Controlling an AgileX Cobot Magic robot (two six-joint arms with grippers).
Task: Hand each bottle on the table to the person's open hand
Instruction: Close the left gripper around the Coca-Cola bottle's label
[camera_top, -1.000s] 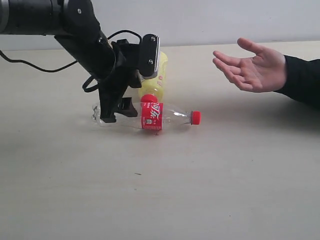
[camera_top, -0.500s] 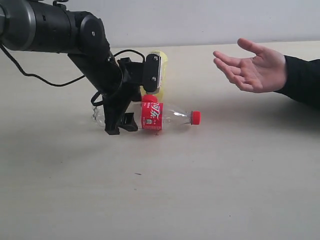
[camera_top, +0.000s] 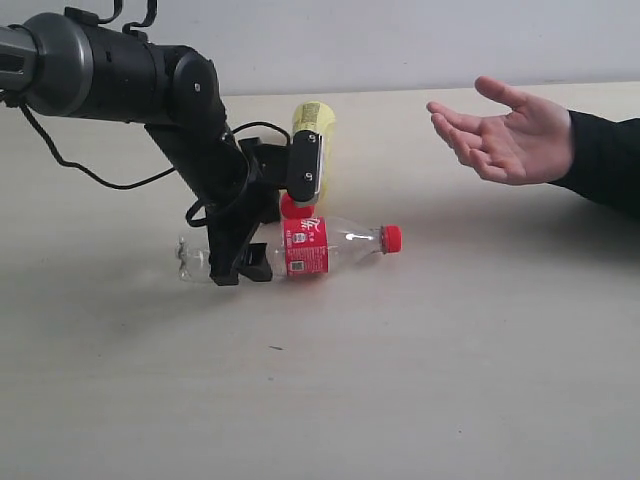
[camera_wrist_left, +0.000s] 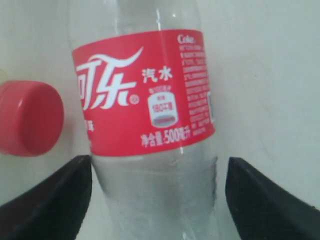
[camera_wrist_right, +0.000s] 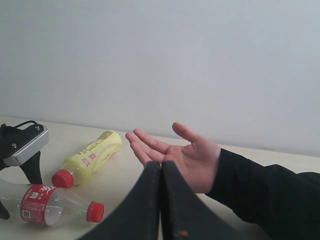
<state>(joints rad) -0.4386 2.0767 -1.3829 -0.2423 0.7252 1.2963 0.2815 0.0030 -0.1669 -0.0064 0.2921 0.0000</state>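
A clear bottle (camera_top: 330, 247) with a red label and cap lies on its side on the table (camera_top: 420, 380). My left gripper (camera_top: 240, 272) is open and straddles its body just behind the label. In the left wrist view the bottle (camera_wrist_left: 145, 95) fills the space between the two black fingers (camera_wrist_left: 50, 200), with thin gaps either side. The yellow bottle (camera_top: 312, 125) lies behind it, its red cap (camera_wrist_left: 27, 117) beside the label. The person's open hand (camera_top: 505, 135) waits palm up at the right. My right gripper (camera_wrist_right: 160, 167) is shut and empty. The white and floral bottles are out of view.
The black-sleeved arm (camera_top: 605, 160) comes in from the right edge. A black cable (camera_top: 90, 170) hangs from the left arm over the table's left part. A pale wall (camera_wrist_right: 160, 60) stands behind the table.
My left gripper has come down around the clear bottle, and the bottle's base end has shifted a little toward the near side. The hand and yellow bottle stay put.
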